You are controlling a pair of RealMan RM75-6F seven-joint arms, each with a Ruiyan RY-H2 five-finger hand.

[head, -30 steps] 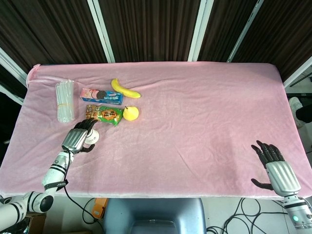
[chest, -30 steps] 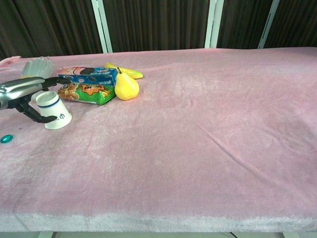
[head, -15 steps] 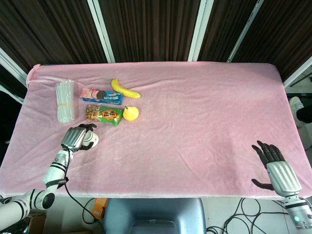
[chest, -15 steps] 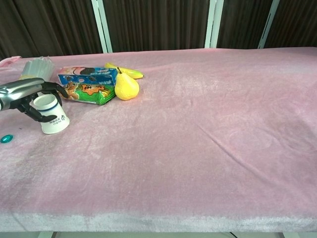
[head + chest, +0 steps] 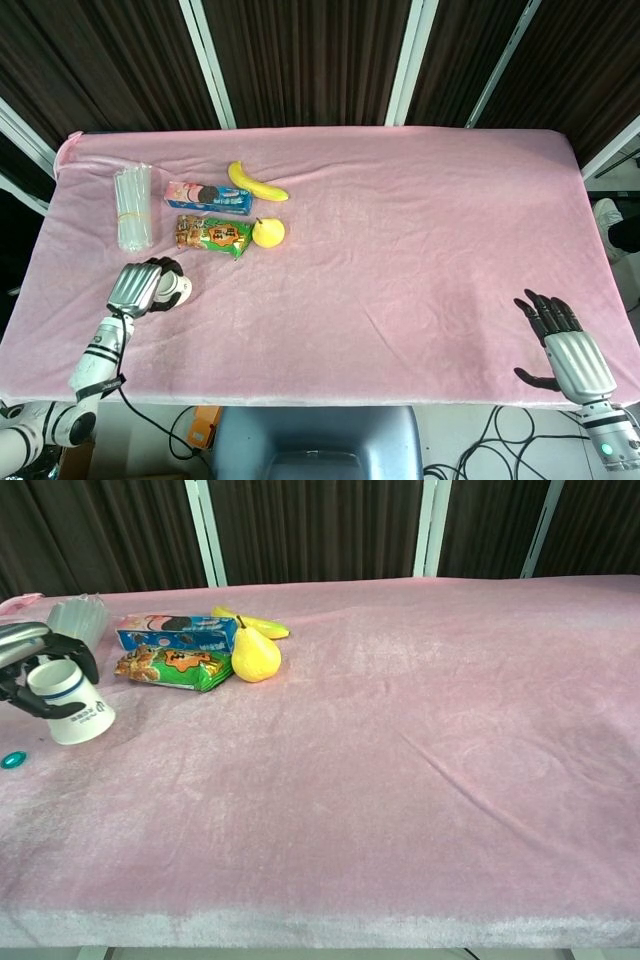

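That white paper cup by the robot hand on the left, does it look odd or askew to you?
Yes. The white paper cup with a blue band is tipped, its base tilted up towards the left robot hand, which grips it. Nothing appears spilled on the pink cloth.

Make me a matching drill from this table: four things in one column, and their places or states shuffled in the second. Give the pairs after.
Things:
1. paper cup
2. pear
3. banana
4. right hand

Places or states:
A. lies farthest back of the foods on the pink cloth
B. fingers spread, holding nothing, near the front edge
C. gripped by the left hand
D. stands beside the green snack bag

Pairs: 1-C, 2-D, 3-A, 4-B
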